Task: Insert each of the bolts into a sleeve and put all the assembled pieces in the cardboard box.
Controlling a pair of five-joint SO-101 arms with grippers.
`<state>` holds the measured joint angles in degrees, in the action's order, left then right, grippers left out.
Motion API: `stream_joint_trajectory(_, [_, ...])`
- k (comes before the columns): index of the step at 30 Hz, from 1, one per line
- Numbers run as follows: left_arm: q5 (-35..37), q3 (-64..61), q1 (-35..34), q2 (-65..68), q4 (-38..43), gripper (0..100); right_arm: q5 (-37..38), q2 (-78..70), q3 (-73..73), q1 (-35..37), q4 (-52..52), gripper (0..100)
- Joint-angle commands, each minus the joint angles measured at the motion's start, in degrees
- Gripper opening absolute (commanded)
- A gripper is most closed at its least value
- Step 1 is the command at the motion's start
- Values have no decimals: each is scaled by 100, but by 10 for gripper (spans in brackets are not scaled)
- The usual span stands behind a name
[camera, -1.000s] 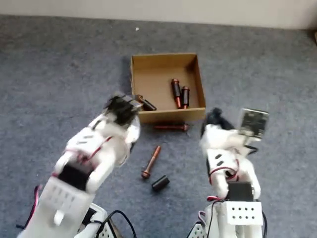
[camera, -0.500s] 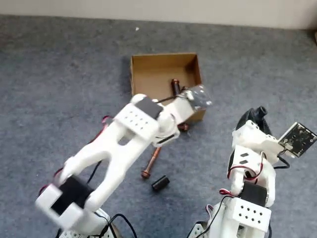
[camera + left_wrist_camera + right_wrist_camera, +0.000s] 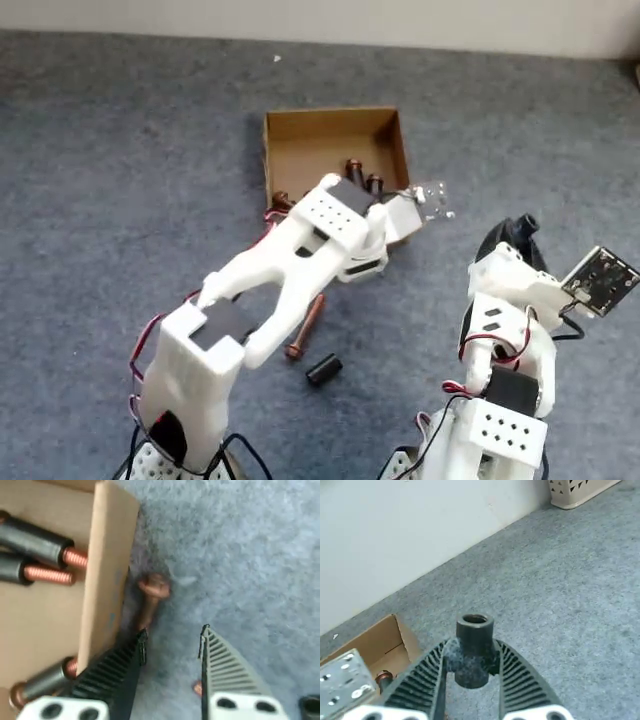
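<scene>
Bolt lies on the carpet just outside the cardboard box, head end pointing away from my jaws, shank tucked against the box wall. My L gripper hangs over it w/ jaws apart and nothing btwn them. The dark finger sits above the shank, right by the wall. R gripper is clamped on a black sleeve, open bore poking out past the fingertips, off to the side of the box. Assembled pieces lie inside the box. Second bolt and spare sleeve sit near each other on open carpet.

Handling, prob.: bolt is solid metal, stiff, some heft for its size, and round, so it'll roll if nudged. Threads should give bite. Best hold is across the shank near the head, leaving the far end free for the sleeve. Snag: the wall leaves little room for a finger on that side.
</scene>
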<state>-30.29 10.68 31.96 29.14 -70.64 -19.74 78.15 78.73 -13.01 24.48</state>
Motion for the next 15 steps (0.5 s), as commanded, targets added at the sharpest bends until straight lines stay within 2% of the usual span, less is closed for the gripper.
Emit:
stream_joint_trajectory(1, [-237,514,-119,189,-9,192,-18,84,-84,-66,-180,5])
stream_joint_trajectory(6, [-273,690,-163,541,-44,184,-18,84,-84,-66,-180,5])
stream_joint_trajectory(15, [-273,655,-127,752,-185,34,-9,84,-84,-57,-180,5])
